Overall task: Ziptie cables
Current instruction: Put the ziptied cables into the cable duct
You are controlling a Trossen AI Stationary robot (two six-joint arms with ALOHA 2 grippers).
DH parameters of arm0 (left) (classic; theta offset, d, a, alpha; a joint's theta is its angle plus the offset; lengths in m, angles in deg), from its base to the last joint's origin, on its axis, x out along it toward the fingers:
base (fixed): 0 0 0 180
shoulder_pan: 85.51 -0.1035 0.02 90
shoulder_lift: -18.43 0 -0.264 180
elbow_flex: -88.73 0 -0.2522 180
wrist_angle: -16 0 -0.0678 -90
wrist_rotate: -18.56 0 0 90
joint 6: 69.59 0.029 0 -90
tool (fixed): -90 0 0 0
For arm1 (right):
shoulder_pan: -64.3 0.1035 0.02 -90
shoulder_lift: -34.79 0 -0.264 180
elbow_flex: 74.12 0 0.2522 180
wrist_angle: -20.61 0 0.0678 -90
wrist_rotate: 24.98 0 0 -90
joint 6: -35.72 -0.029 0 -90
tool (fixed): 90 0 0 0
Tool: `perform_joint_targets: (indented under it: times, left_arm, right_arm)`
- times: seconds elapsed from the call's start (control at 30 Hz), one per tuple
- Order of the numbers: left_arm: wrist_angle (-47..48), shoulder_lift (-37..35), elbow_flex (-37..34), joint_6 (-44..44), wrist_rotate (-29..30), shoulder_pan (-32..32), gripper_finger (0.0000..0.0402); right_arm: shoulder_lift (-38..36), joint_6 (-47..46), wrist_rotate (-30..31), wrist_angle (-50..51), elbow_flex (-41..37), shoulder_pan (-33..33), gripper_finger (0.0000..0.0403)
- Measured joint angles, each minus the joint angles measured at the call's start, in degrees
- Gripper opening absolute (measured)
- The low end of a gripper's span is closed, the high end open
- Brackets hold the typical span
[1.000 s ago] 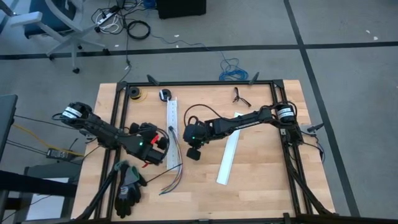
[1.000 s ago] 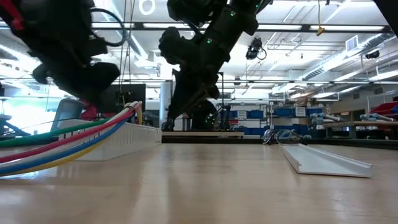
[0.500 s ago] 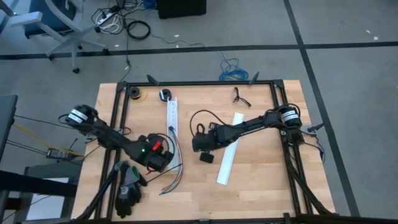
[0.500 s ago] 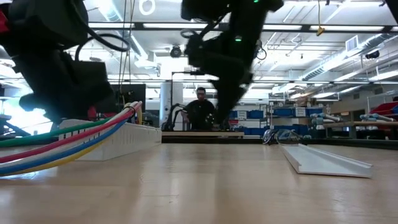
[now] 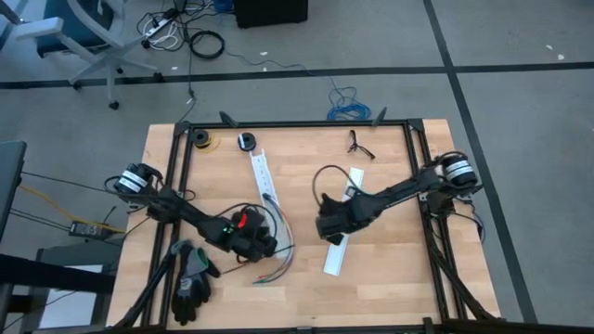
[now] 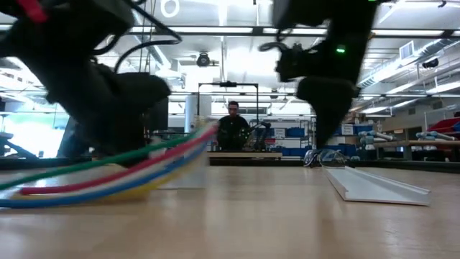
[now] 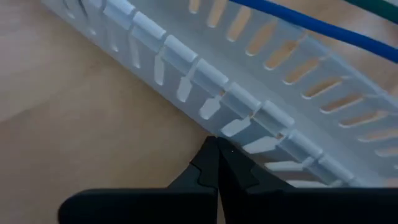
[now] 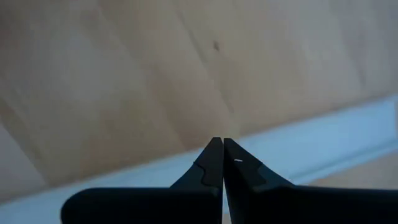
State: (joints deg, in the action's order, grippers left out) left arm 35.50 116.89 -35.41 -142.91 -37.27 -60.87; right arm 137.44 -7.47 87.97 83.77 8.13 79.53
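The left gripper (image 5: 263, 245) sits near table centre toward seven o'clock, fingers pressed together and holding nothing, its tips against the slotted duct (image 7: 261, 106); the cables (image 5: 276, 264) fan out on the wood just beside it, toward five o'clock. The right gripper (image 5: 327, 225) hangs at three o'clock from the left one, fingers likewise closed and empty, over the white strip (image 5: 338, 249); a glove (image 5: 192, 283) lies at the table's seven-o'clock corner.

loose multicoloured cables (image 5: 275, 264) lie curved on the table, running into a slotted white strip (image 5: 266, 183).
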Motion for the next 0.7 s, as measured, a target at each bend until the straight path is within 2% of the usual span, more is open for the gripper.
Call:
perform_joint_targets:
  times: [0.27, 0.37, 0.47, 0.53, 0.7]
  left_arm:
    - [-18.61, 5.05, 3.20, 8.62, -3.52, -3.51, 0.0005]
    - [-20.77, 6.72, 5.77, 10.47, -4.96, -3.66, 0.0005]
    - [-19.08, 7.52, 8.82, 15.75, -5.01, -3.31, 0.0005]
    - [-15.20, 7.34, 10.75, 18.94, -3.01, -3.17, 0.0005]
    - [-0.47, 4.73, 17.42, 27.83, -0.63, -3.71, 0.0005]
  right_arm:
    - [-12.71, -15.57, -0.05, -10.57, -16.71, 5.92, 0.0000]
    - [-15.47, -19.94, -0.08, -11.32, -19.72, 8.51, 0.0000]
    - [-16.86, -22.62, -0.02, -12.24, -21.94, 10.85, 0.0000]
    - [-16.95, -24.10, 0.75, -13.34, -23.14, 12.43, 0.0000]
    - [-16.61, -28.10, 1.50, -16.44, -25.99, 15.55, 0.0000]
